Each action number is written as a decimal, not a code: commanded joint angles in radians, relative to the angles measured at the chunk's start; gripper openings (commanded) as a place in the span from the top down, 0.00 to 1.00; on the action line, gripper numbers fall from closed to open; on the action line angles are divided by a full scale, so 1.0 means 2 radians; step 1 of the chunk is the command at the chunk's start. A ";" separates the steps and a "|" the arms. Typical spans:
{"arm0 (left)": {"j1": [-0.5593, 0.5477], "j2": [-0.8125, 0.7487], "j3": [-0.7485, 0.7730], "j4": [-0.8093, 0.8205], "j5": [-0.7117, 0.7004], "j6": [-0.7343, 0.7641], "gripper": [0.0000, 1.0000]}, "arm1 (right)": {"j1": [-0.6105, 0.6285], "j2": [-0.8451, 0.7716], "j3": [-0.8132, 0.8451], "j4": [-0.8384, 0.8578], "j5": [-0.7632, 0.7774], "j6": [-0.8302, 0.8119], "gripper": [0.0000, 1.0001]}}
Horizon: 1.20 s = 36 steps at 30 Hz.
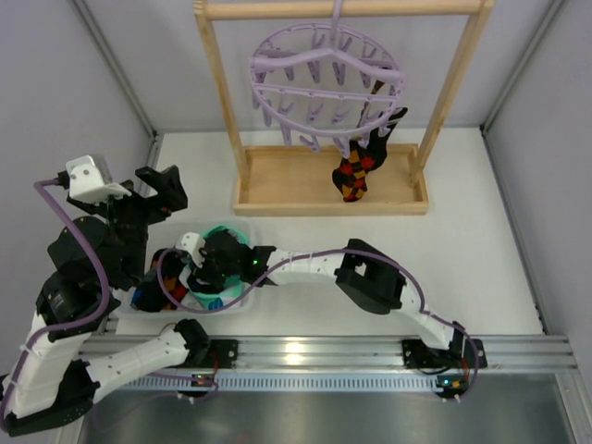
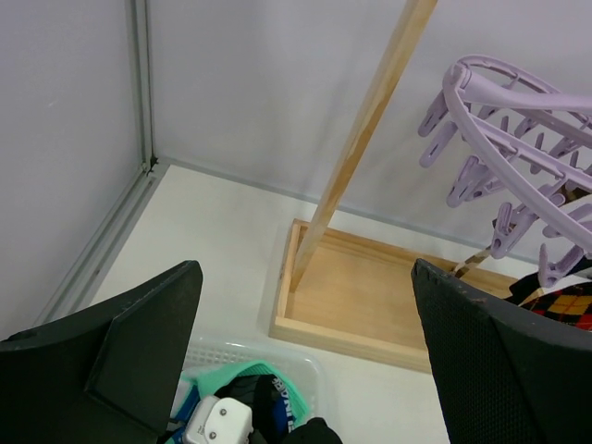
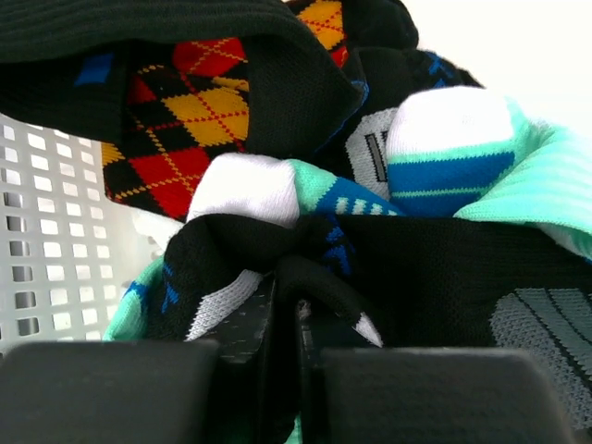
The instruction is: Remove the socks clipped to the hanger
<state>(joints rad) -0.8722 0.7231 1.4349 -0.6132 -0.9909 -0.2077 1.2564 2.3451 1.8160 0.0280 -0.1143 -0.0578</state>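
The lilac hanger [image 1: 324,88] hangs from the wooden rail, and its clips show in the left wrist view [image 2: 518,120]. One black sock with red and yellow diamonds [image 1: 356,171] is still clipped to it and dangles over the wooden base. My right gripper [image 3: 287,296] is down in the white basket [image 3: 46,231], shut on a fold of a black sock with blue and white marks [image 3: 444,268]. Mint-green socks [image 3: 444,157] and another diamond sock [image 3: 185,129] lie there too. My left gripper [image 2: 305,277] is open and empty, above the basket's left side.
The wooden rail frame has a tray base [image 1: 277,180] and two upright posts [image 1: 222,83] at the back of the table. The basket [image 1: 242,225] sits near the front left. Grey walls close in on both sides.
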 commanded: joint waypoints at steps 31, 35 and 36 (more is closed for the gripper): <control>-0.002 0.015 -0.074 0.009 0.219 -0.066 0.02 | -0.187 -0.660 -0.532 0.120 0.105 0.093 0.11; -0.002 0.018 -0.089 0.008 0.229 -0.067 0.02 | -0.296 -0.700 -0.572 0.109 0.045 0.105 0.09; -0.002 0.017 -0.092 0.007 0.228 -0.066 0.02 | -0.332 -0.702 -0.577 0.109 0.033 0.102 0.07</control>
<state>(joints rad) -0.8722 0.7609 1.2667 -0.6132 -0.5846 -0.3248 0.7143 0.9771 0.6914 0.2459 0.0231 0.1253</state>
